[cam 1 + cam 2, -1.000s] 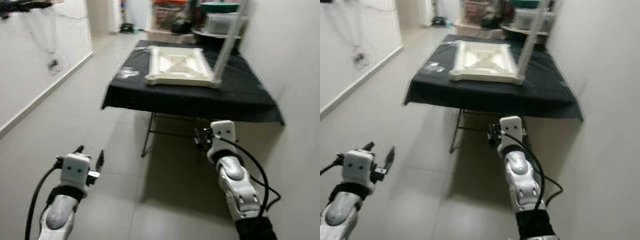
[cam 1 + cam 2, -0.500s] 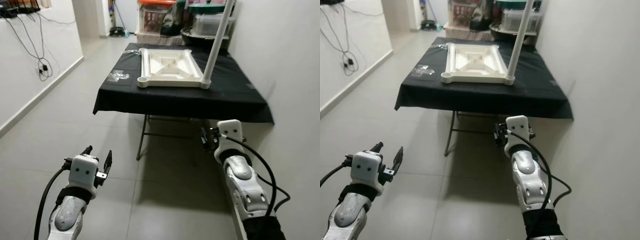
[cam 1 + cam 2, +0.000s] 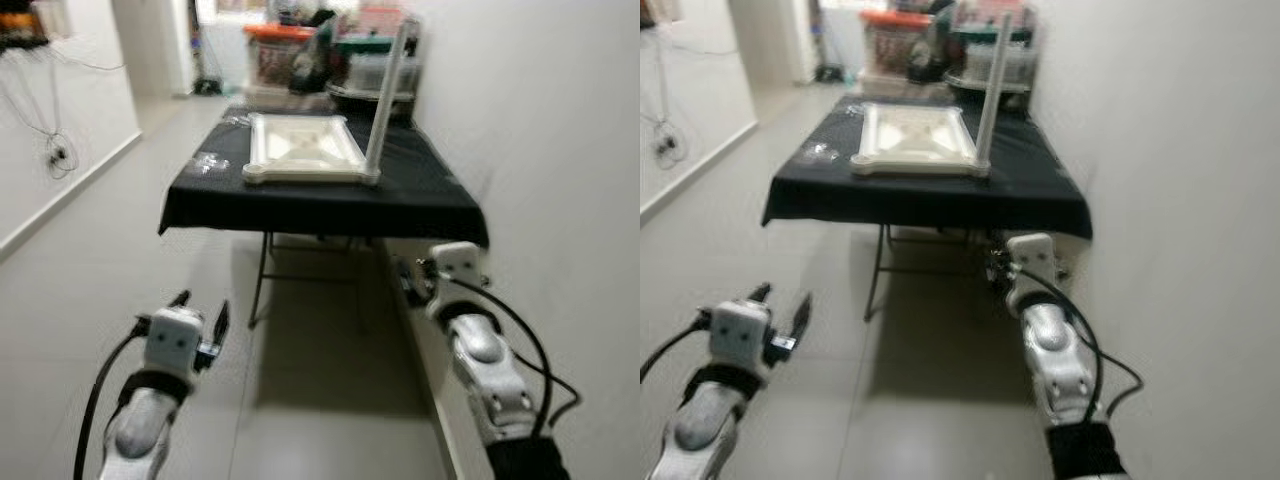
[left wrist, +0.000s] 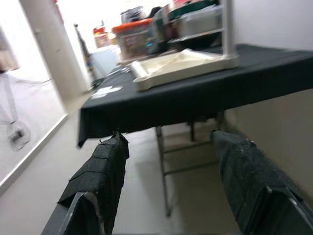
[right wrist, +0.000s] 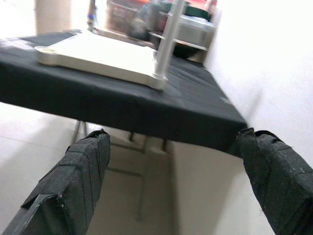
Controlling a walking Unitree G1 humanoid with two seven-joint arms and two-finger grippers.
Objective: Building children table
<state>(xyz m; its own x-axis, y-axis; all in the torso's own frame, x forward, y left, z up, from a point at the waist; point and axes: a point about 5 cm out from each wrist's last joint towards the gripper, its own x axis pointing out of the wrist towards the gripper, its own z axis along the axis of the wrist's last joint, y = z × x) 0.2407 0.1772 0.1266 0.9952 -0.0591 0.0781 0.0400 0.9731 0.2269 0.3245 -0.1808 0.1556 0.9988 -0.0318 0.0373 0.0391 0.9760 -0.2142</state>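
Both grippers hang empty with their fingers spread wide: the left gripper frames the black-clothed table between its pads, and the right gripper does the same from closer to the wall. In the left eye view the left gripper sits at about 7 o'clock and the right gripper near 4 o'clock, both low and well short of the table. Compared with half a second ago the table edge sits a little further off and the view has swung and blurred, so the camera is moving, not the parts; the robot looks to be still lining up its approach, with no assembly contact yet. The upturned white tabletop lies flat on the cloth around 12 o'clock, its long axis running away from the robot, 6 to 12. One leg stands upright at its near right corner.
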